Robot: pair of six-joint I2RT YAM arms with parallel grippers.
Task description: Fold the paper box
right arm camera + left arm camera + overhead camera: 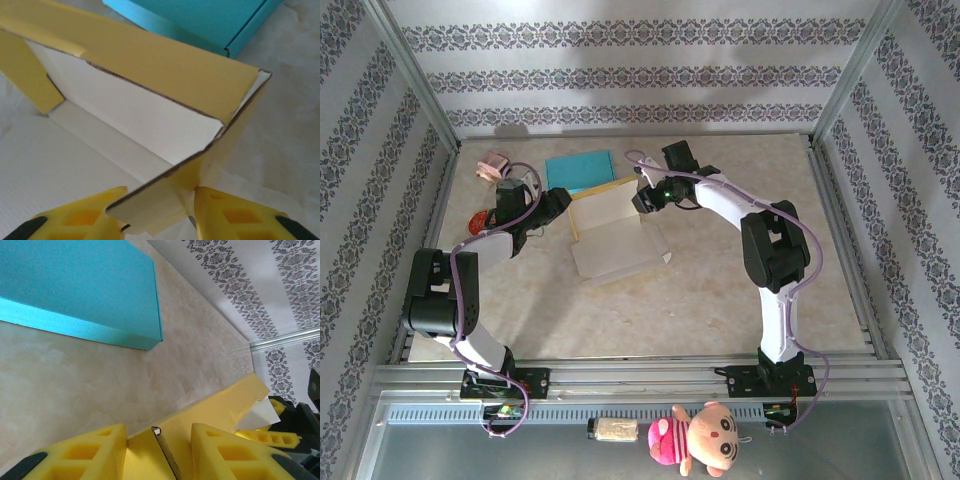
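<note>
Two arms reach over the table, one from each side, and meet at a single paper box near the middle. The box is yellow outside and white inside. Its base lies flat with the back wall standing up and a white panel spread toward the near edge.

One teal box lies closed and flat just behind it, apart from the yellow wall.

The left gripper sits at the left end of the raised wall. In the left wrist view its two yellow fingers stand on either side of the thin card edge. The gap is narrow, partly open, with space showing on both sides of the card.

The right gripper is at the back right corner of the box. In the right wrist view, the corner where the back wall meets a side flap comes down between its two yellow fingers. The fingers are partly open around the thin card, so the corner is not pinched.

Two small things lie on the table to the left of the left arm: a pink one near the far corner and a red one beside the arm; neither is clear enough to name.

In front of the arm bases lie one plush doll in pink stripes and one small pale cylinder, side by side.
</note>
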